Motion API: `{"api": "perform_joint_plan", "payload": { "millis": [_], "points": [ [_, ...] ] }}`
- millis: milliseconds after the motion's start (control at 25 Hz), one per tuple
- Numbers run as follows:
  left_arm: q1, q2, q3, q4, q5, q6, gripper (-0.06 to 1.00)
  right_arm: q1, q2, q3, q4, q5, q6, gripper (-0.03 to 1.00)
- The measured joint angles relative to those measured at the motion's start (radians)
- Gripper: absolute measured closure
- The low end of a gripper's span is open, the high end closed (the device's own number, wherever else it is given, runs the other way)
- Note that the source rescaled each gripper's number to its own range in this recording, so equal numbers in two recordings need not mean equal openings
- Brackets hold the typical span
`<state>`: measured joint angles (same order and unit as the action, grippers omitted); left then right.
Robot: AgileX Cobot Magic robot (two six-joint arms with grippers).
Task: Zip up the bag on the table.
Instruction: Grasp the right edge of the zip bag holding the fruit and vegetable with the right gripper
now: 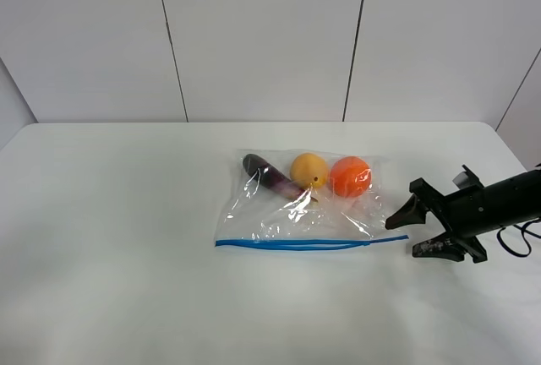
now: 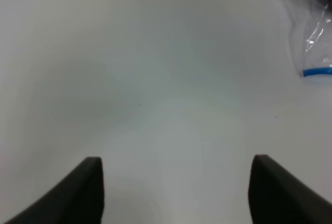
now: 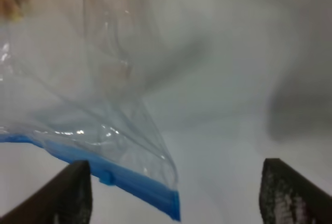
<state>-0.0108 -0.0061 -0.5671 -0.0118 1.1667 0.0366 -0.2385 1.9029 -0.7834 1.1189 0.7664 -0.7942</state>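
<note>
The bag [image 1: 296,213] lies flat on the table [image 1: 118,264], right of centre. Inside it are a purple eggplant [image 1: 266,175], a yellow fruit [image 1: 309,170] and an orange fruit [image 1: 350,176]. Its blue zipper strip [image 1: 308,243] runs along the near edge. My right gripper [image 1: 403,238] is open, low over the table at the strip's right end. In the right wrist view the strip's end [image 3: 155,193] lies between the open fingers [image 3: 72,195], untouched. My left gripper [image 2: 176,193] is open over bare table; the bag's left corner [image 2: 316,53] shows far off. The left arm is out of the exterior view.
A grey panelled wall [image 1: 262,35] stands behind the table's far edge. The right arm's black cable [image 1: 517,242] hangs near the table's right edge. Bare white tabletop lies left of and in front of the bag.
</note>
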Motion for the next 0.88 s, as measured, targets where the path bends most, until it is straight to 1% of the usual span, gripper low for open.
{"api": "perform_joint_plan", "payload": {
  "millis": [80, 200, 280, 400, 680, 880],
  "points": [
    [0.0, 0.0, 0.0, 0.0, 0.0, 0.0, -0.01, 0.0, 0.006, 0.0, 0.027, 0.001, -0.022, 0.27],
    [0.0, 0.0, 0.0, 0.0, 0.0, 0.0, -0.01, 0.0, 0.018, 0.0, 0.044, 0.001, -0.031, 0.41],
    [0.0, 0.0, 0.0, 0.0, 0.0, 0.0, -0.01, 0.0, 0.026, 0.0, 0.049, 0.007, -0.032, 0.45],
    [0.0, 0.0, 0.0, 0.0, 0.0, 0.0, -0.01, 0.012, 0.034, 0.0, 0.051, 0.007, -0.032, 0.47],
    [0.0, 0.0, 0.0, 0.0, 0.0, 0.0, -0.01, 0.082, 0.034, 0.0, 0.086, -0.009, -0.033, 0.47],
    [0.0, 0.0, 0.0, 0.0, 0.0, 0.0, -0.01, 0.088, 0.034, 0.0, 0.079, -0.031, -0.034, 0.47]
  ]
}}
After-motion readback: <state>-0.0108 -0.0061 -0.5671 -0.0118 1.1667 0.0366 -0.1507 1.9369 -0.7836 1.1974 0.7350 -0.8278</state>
